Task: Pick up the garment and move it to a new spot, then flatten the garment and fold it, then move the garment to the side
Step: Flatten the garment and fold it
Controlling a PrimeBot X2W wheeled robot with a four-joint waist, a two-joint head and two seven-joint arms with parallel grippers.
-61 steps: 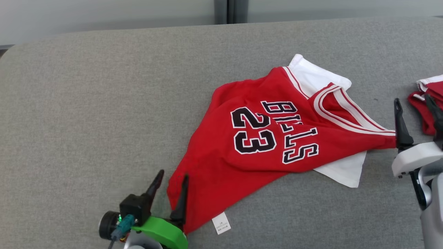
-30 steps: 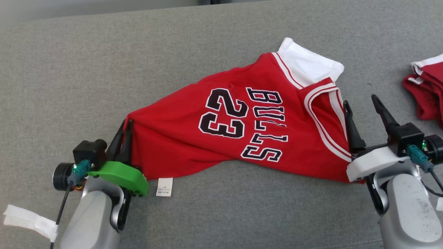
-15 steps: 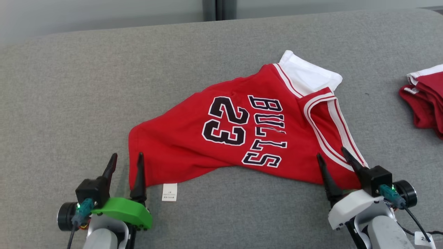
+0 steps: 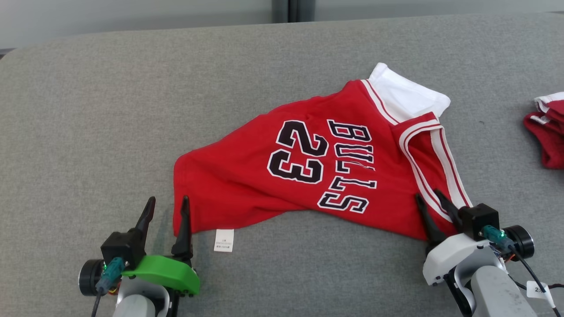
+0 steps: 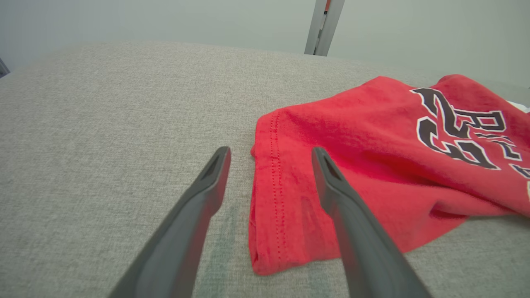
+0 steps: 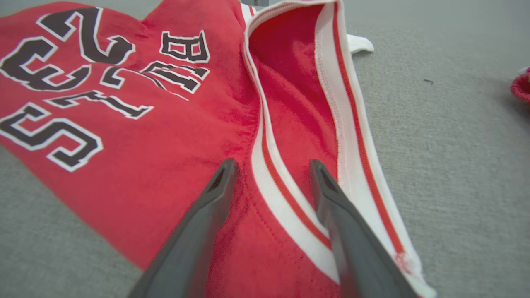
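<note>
Garment: red sleeveless jersey with white-and-red striped trim, is lying face up and rumpled on the grey fabric surface, stretching sideways between the two tools.

Left tool, green mount: is sitting at the garment's near left corner, released and grasping nothing. Its two dark fingers are standing wide apart, one hanging over the stitched red hem, the other over bare surface just beside that hem.

Right tool, white mount: is sitting at the garment's near right corner. Its fingers are standing apart, straddling the striped neckline trim and not clamping it. Whether they are touching the cloth cannot be told.

Care label, white: is poking out from under the garment's near edge, close to its left corner, and lying flat.

Lettering, black with white outline: "23" and "BULLS" are running sideways across the garment's middle.

White panel: is showing at the garment's far right corner, beneath the red layer.

Second red-and-white heap: is lying well apart from the garment, to its right.

Pale wall: is rising beyond the garment's far side, past the surface's far edge, with a dark upright strip in it.
</note>
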